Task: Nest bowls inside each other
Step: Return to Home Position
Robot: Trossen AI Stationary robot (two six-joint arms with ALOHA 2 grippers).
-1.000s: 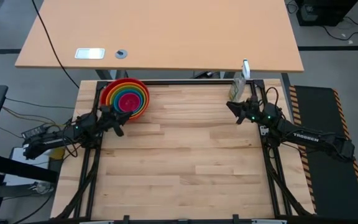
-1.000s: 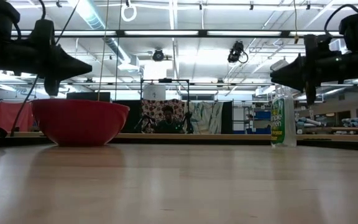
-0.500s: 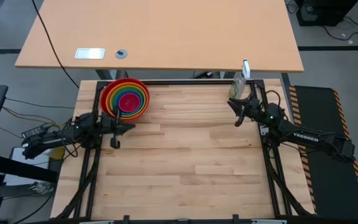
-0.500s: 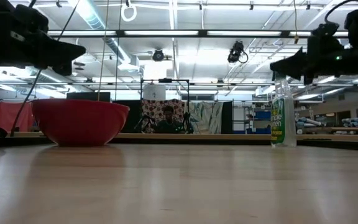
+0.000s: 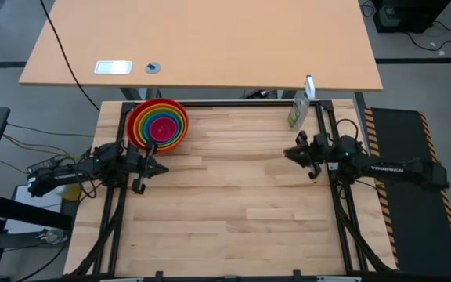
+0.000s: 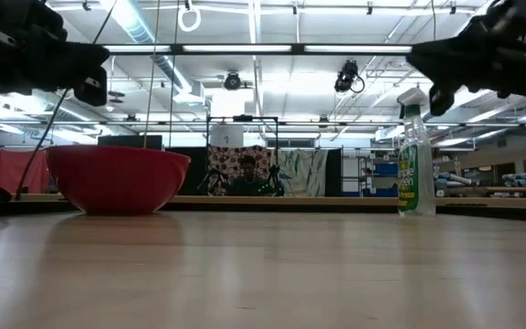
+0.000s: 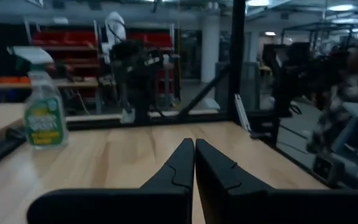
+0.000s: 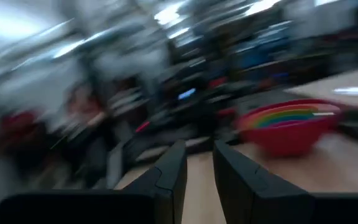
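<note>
The bowls (image 5: pixel 157 124) stand nested in one stack at the table's far left, bottoms on the wood: red outermost, then orange, green and blue rings, magenta in the middle. The low view shows only the red bowl (image 6: pixel 117 178); the right wrist view shows the stack (image 8: pixel 288 127) blurred. My left gripper (image 5: pixel 164 168) hovers shut just near of the stack, pointing toward the table's right, fingertips together (image 7: pixel 194 145). My right gripper (image 5: pixel 286 154) hovers at the table's right side, pointing left, a narrow gap (image 8: pixel 199 152) between its fingers and nothing in it.
A green spray bottle (image 5: pixel 297 115) stands upright at the far right corner, also seen in the low view (image 6: pixel 415 174). A black frame rail (image 5: pixel 241 103) runs along the far edge. The bare wood (image 5: pixel 233 204) stretches between the two arms.
My right gripper has swung from beside the spray bottle toward the table's near edge and risen a little, still pointing left. My left gripper has rolled about its own axis and turned, staying near the bowls. The bowls have not moved.
</note>
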